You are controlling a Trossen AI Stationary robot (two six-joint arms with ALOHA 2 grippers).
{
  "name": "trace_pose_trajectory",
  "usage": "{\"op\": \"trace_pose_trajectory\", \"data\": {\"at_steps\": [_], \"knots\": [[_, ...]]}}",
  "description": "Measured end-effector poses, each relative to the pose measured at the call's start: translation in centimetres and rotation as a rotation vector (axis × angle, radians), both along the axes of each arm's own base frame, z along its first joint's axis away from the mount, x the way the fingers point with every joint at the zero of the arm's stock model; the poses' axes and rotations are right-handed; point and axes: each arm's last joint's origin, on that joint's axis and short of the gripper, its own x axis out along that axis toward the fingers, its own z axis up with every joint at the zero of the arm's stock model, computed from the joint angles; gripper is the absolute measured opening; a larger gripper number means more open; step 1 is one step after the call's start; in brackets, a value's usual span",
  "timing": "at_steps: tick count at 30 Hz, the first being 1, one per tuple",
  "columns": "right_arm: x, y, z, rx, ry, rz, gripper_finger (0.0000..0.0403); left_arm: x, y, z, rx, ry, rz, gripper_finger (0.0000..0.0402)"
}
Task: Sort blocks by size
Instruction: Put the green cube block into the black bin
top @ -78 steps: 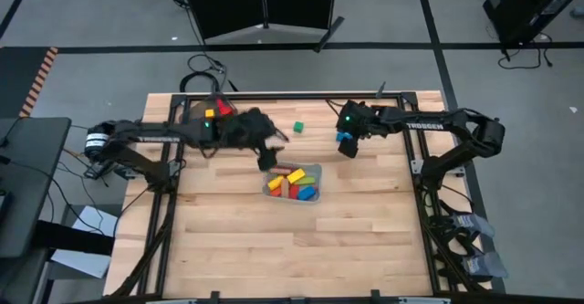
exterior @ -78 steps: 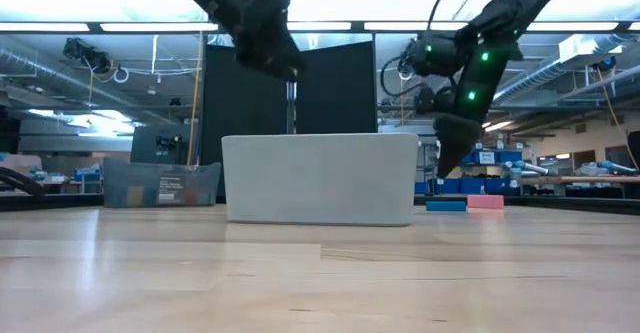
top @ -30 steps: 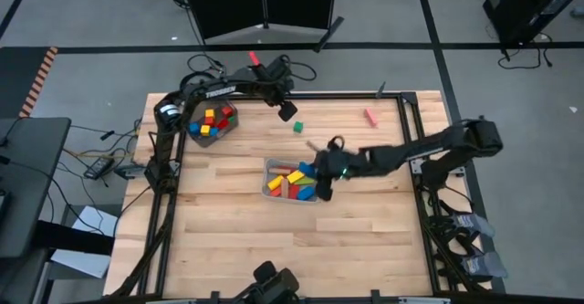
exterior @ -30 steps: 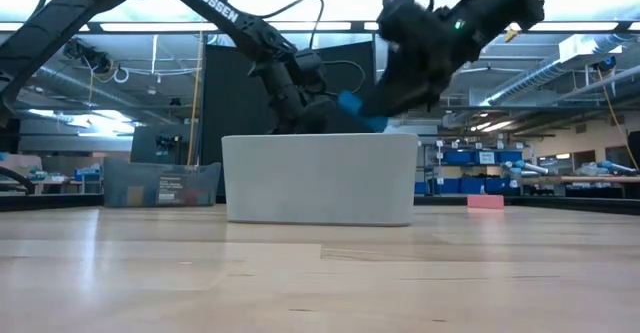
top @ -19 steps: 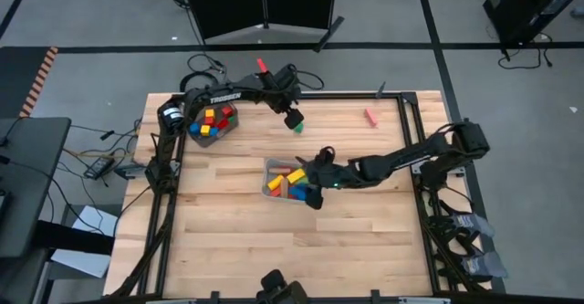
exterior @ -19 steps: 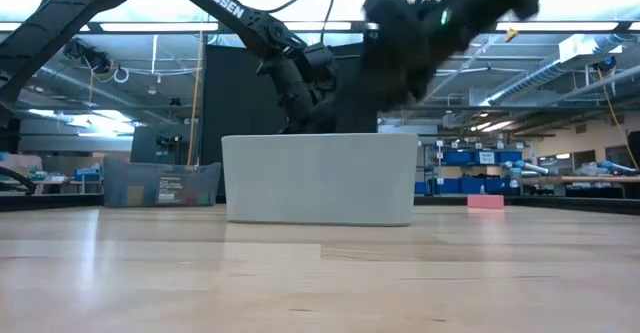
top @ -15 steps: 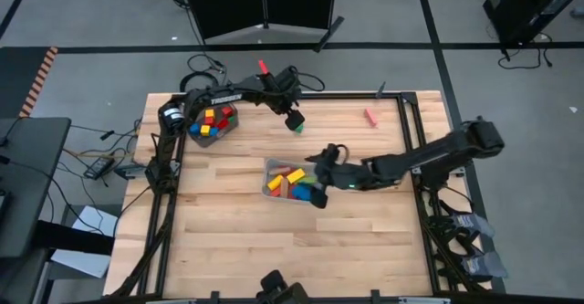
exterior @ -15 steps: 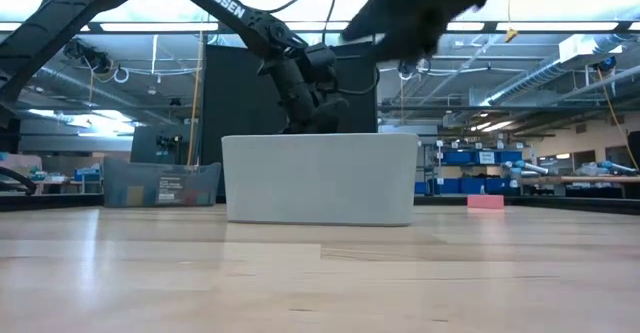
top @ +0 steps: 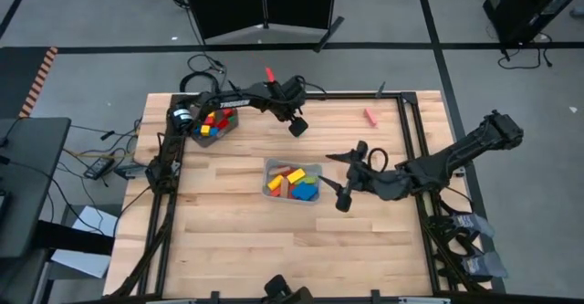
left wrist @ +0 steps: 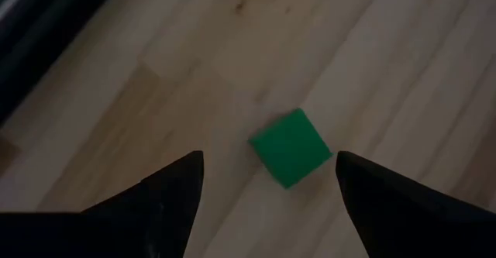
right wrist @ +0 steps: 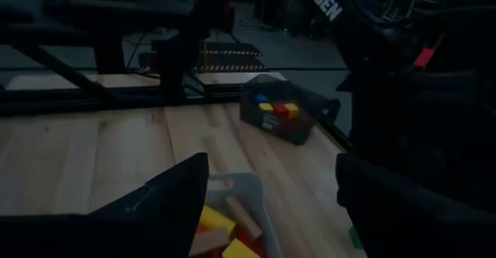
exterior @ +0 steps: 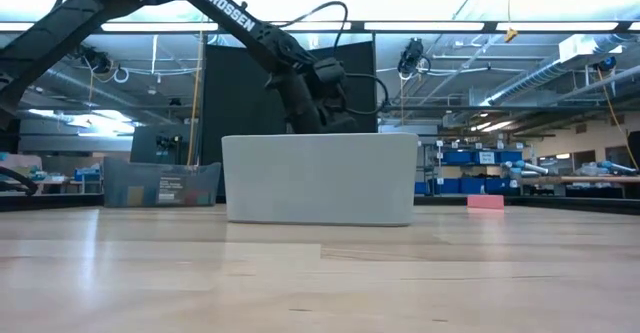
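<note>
A green cube (left wrist: 291, 147) lies flat on the bare wood at the far middle of the table. My left gripper (top: 297, 126) hangs open right over it and hides it in the high view. In the left wrist view the two fingers (left wrist: 174, 200) stand on either side of the cube, apart from it. A clear tray (top: 294, 183) at the table's middle holds several coloured bars. My right gripper (top: 344, 193) is open and empty, raised just right of the tray. A dark bowl (top: 212, 126) at the far left holds several little cubes. A pink block (top: 370, 117) lies at the far right.
In the low view the tray (exterior: 320, 178) stands in front of my left gripper (exterior: 325, 113), and the pink block (exterior: 485, 201) shows at the right. The right wrist view looks over the tray (right wrist: 232, 211) toward the bowl (right wrist: 283, 112). Bare wood lies on the near half.
My right gripper has drawn back from over the tray toward the table's right edge and gone up, out of the low view. The blue bar it held over the tray a second ago is no longer in it. My left gripper has come down toward the green cube and now covers it.
</note>
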Motion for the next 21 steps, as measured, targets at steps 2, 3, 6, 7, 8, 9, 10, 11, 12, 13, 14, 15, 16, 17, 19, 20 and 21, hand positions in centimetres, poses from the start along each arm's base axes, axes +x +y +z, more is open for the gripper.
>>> {"op": "trace_pose_trajectory", "data": {"at_steps": [2, 3, 6, 7, 8, 9, 10, 11, 12, 13, 14, 15, 16, 17, 19, 20, 21], "knots": [[-0.1, 0.1, -0.1, -0.008, 0.009, -0.004, 0.0293, 0.3, -0.2, -0.3, -0.003, 0.0, -0.002, 0.03], [-0.1, 0.1, -0.1, -0.008, 0.008, -0.004, 0.0293, 0.4, -0.3, -0.4, -0.005, -0.006, 0.004, 0.03], [0.0, 0.2, -0.3, -0.011, 0.014, -0.008, 0.0294, 0.9, -0.5, -0.8, 0.001, -0.021, -0.001, 0.03], [0.0, 0.2, -0.3, -0.013, 0.018, -0.008, 0.0294, 1.1, -0.6, -0.9, 0.001, -0.025, -0.003, 0.03], [0.0, 0.2, -0.3, -0.013, 0.018, -0.008, 0.0294, 1.1, -0.7, -1.1, -0.004, -0.017, -0.005, 0.03], [0.0, 0.1, -0.3, -0.012, 0.016, -0.01, 0.0294, 1.3, -0.9, -1.5, -0.006, -0.017, -0.008, 0.03], [0.1, 0.1, -0.3, -0.011, 0.013, -0.012, 0.0294, 1.6, -0.9, -1.7, -0.003, -0.028, -0.011, 0.03], [0.0, 0.1, -0.3, -0.011, 0.014, -0.011, 0.0293, 1.7, -1.0, -1.9, -0.003, -0.021, -0.012, 0.03], [0.0, 0.1, -0.3, -0.012, 0.016, -0.011, 0.0292, 1.6, -1.3, -2.1, -0.001, 0.0, -0.008, 0.03], [0.0, 0.1, -0.3, -0.011, 0.017, -0.012, 0.0292, 1.7, -1.3, -2.1, 0.005, -0.003, -0.007, 0.03], [0.0, 0.1, -0.3, -0.011, 0.017, -0.012, 0.0291, 1.9, -1.3, -2.0, 0.013, -0.023, 0.0, 0.03], [0.0, 0.1, -0.3, -0.011, 0.016, -0.012, 0.0291, 1.9, -1.2, -1.8, 0.02, -0.025, 0.011, 0.03], [0.0, 0.1, -0.3, -0.01, 0.016, -0.012, 0.0291, 1.8, -1.2, -1.8, 0.022, -0.015, 0.017, 0.0299], [0.0, 0.1, -0.3, -0.01, 0.016, -0.012, 0.0291, 1.8, -1.2, -1.9, 0.03, -0.007, 0.024, 0.0295], [0.1, 0.1, -0.3, -0.01, 0.014, -0.013, 0.0292, 1.7, -1.1, -2.2, 0.038, 0.009, 0.029, 0.0285], [0.1, 0.1, -0.3, -0.01, 0.014, -0.013, 0.0293, 1.7, -1.2, -2.3, 0.045, 0.022, 0.03, 0.0279], [0.1, 0.0, -0.3, -0.011, 0.013, -0.016, 0.0292, 1.7, -1.3, -2.3, 0.051, 0.025, 0.026, 0.0272]]}}
